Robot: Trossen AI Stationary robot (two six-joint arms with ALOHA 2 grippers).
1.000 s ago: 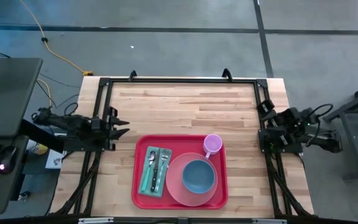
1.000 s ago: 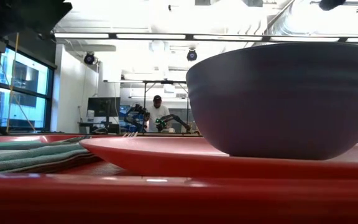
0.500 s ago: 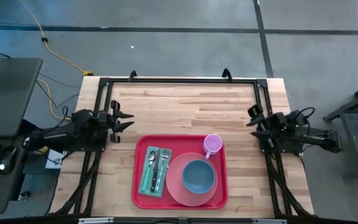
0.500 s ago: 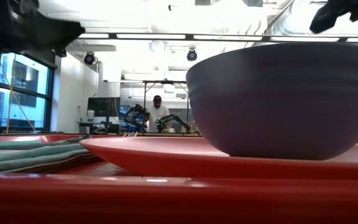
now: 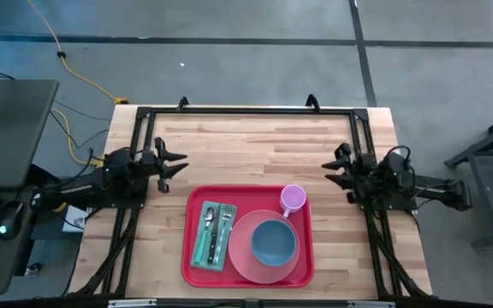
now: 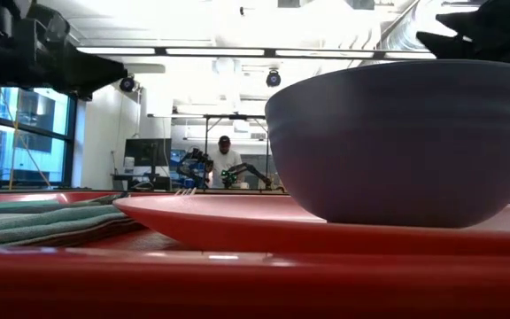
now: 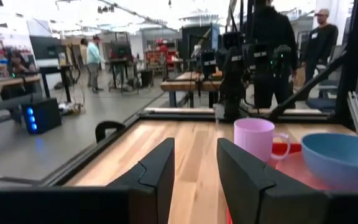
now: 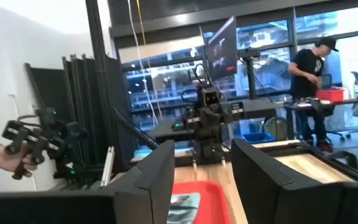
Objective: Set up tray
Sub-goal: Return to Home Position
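The tray [image 5: 246, 197] sits on the table [image 5: 255, 150] where it sat a second ago, and nothing on it has shifted. The pink plate [image 5: 240, 257] with the blue bowl [image 5: 273, 242] fills the tray's right half, the cup [image 5: 293, 199] stands in its right corner at the top of the high view, and the napkin [image 5: 200, 255] with the cutlery [image 5: 215, 224] lies along its left side.

What has changed is the arms. The left gripper [image 5: 178, 162] has drifted a little up the high view and now hovers off the tray's left top corner, clear of the rim. The right gripper [image 5: 330, 169] has turned a little and now faces in across the table, just off the tray's right top corner. In each wrist view the fingers stand moderately apart with only bare air between them — both are empty.

The setting looks complete; this seems to be the retreat to rest, with no object left to place.
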